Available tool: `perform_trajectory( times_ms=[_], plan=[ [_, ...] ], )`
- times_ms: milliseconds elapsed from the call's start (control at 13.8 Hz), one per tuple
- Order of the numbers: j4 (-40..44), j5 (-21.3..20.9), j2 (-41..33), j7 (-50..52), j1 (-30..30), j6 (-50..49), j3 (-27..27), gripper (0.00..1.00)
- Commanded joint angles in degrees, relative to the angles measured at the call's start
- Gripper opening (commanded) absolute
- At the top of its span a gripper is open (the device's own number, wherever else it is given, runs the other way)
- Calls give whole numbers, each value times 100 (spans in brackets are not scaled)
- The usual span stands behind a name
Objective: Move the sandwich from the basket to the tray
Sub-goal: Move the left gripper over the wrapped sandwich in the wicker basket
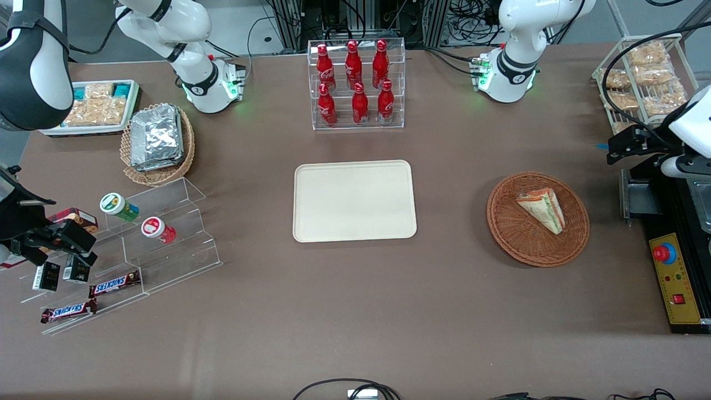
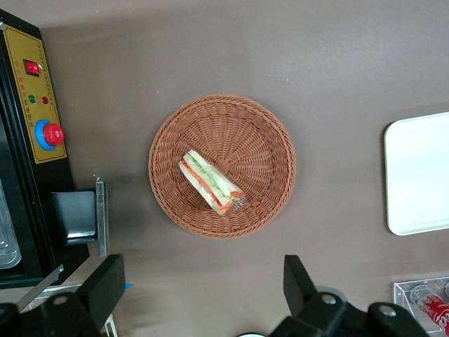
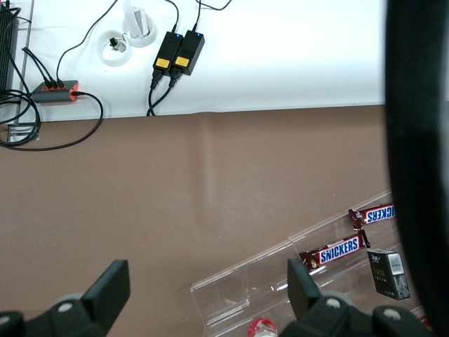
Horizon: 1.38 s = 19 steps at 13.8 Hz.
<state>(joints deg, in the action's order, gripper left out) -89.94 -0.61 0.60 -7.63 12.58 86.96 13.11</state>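
The sandwich [image 1: 541, 209], a clear-wrapped white-bread wedge with green and orange-red filling, lies in the round reddish-brown wicker basket [image 1: 516, 236]. The cream-beige tray [image 1: 354, 200] sits bare at mid-table, toward the parked arm's end from the basket. My left gripper [image 1: 625, 145] hangs above the table at the working arm's end, beside the basket and a little farther from the front camera. In the left wrist view the gripper [image 2: 202, 284] is open and holds nothing, its fingers [image 2: 105, 288] wide apart, well above the table, apart from the basket [image 2: 259, 140], sandwich [image 2: 210, 181] and tray [image 2: 421, 172].
A black control box with a red button [image 1: 675, 283] stands beside the basket at the working arm's end. A wire rack of snack packs [image 1: 644, 78] and a clear rack of red bottles [image 1: 357, 83] stand farther back. A tan basket of foil packs [image 1: 158, 139] and acrylic steps [image 1: 166, 239] lie toward the parked arm's end.
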Motion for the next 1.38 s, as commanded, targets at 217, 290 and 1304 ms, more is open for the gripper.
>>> perform_trajectory(
  times_ms=[217,290,1304],
  plan=[
    [82,-18,63,-81,25,5,16,100],
    [82,-44,72,-81,34,23,-2,100],
    [-3273,-237,-323,1360,210,2877,-90,100]
  ],
)
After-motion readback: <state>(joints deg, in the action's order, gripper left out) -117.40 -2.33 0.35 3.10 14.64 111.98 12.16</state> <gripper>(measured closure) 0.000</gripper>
